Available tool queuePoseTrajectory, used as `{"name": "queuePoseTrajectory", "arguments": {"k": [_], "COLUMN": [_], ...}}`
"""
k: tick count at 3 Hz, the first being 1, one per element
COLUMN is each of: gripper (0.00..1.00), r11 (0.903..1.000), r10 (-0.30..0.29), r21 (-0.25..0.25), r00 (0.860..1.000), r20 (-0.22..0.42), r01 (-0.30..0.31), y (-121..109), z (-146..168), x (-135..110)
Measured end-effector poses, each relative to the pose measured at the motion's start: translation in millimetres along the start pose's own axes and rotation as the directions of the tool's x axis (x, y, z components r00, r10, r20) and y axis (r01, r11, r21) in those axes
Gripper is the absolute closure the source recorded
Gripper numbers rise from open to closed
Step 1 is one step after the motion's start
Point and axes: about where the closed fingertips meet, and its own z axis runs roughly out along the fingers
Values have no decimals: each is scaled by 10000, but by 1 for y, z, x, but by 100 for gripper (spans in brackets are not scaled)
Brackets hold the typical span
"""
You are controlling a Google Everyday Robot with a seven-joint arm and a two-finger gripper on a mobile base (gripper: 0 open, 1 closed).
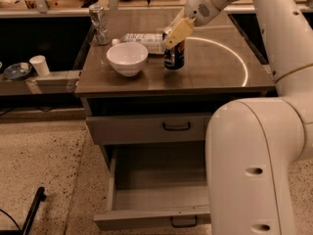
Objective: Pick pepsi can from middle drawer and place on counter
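Observation:
The pepsi can (pixel 174 58) stands upright on the counter (pixel 210 77), just right of a white bowl and inside the bright arc marking. My gripper (pixel 174 37) reaches down from the upper right and is opening at the can's top, with one yellowish finger (pixel 177 32) covering the rim. The middle drawer (pixel 146 219) is pulled open below the counter, and its tray shows nothing inside. My arm's white body hides the drawer's right part.
A white bowl (pixel 127 58) sits left of the can. A clear plastic bottle (pixel 142 38) lies behind them, and a glass (pixel 98 22) stands at the back left corner. The upper drawer (pixel 146 128) is closed. A white cup (pixel 39 65) stands on the left bench.

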Motion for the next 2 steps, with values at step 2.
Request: {"name": "queuePoseTrajectory", "arguments": {"k": [2], "gripper": [4], "r11": [10000], "r10": [-22], "r21": [-17], "r00": [9999], "r20": [146], "r01": [23], "y": [-1], "z": [5], "x": [5]}}
